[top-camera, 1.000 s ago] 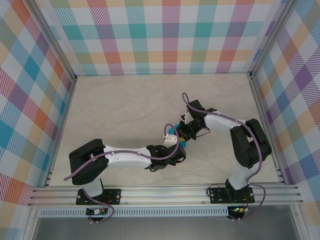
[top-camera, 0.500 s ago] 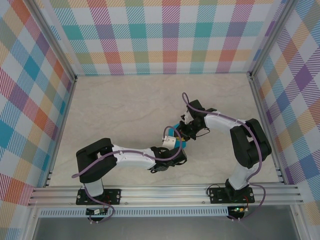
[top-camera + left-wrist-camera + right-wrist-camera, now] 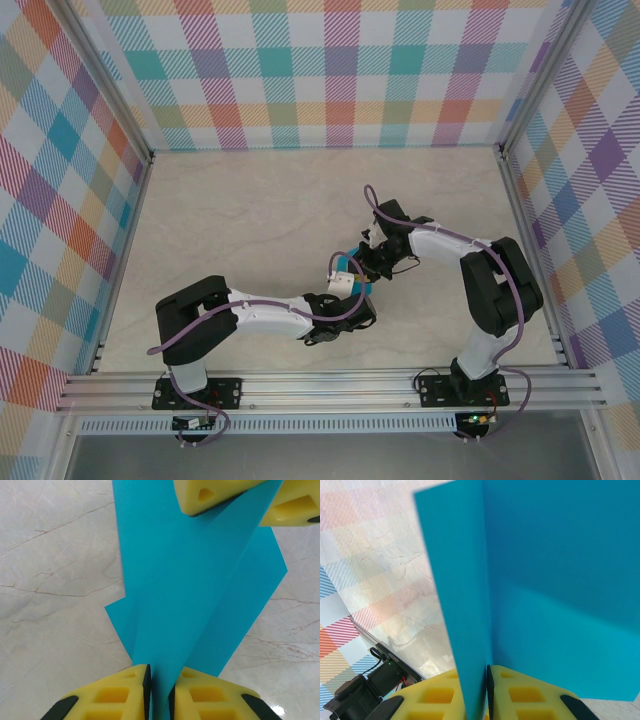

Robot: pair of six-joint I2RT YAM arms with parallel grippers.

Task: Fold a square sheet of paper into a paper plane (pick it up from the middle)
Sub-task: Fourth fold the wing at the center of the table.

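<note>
Bolted to alu rail (image 3: 330, 385) at near edge, reaching inward to meet approx mid-table, a bit right of centre. Nearest: left claw (image 3: 159, 682), yellow foam pads (image 3: 127, 680) pressed together on near tip of teal paper (image 3: 190, 605), w/ nothing but the folded layers between. Folded lengthwise into narrow dart-like shape, centre strip running away from cam & flaps spreading out to both sides over marble-look table (image 3: 50, 580); can't tell whether flap edges touch the surface. Gripped at far end by right claw (image 3: 255, 500), likewise closed on paper, from own wrist cam seen nipping a crease standing upright. Likely feather-light, floppy & slick vs foam; apt to buckle, pick up stray creases or tear if tugged between two claws, so slack worth keeping. Prob. best held on multi-layer centre fold, near the middle, not on a single-layer flap edge. Pinch force: min. needed, as thin stock dents easily. Beyond the claws: more bare table, then plaid walls (image 3: 340, 80) boxing in the far side.
</note>
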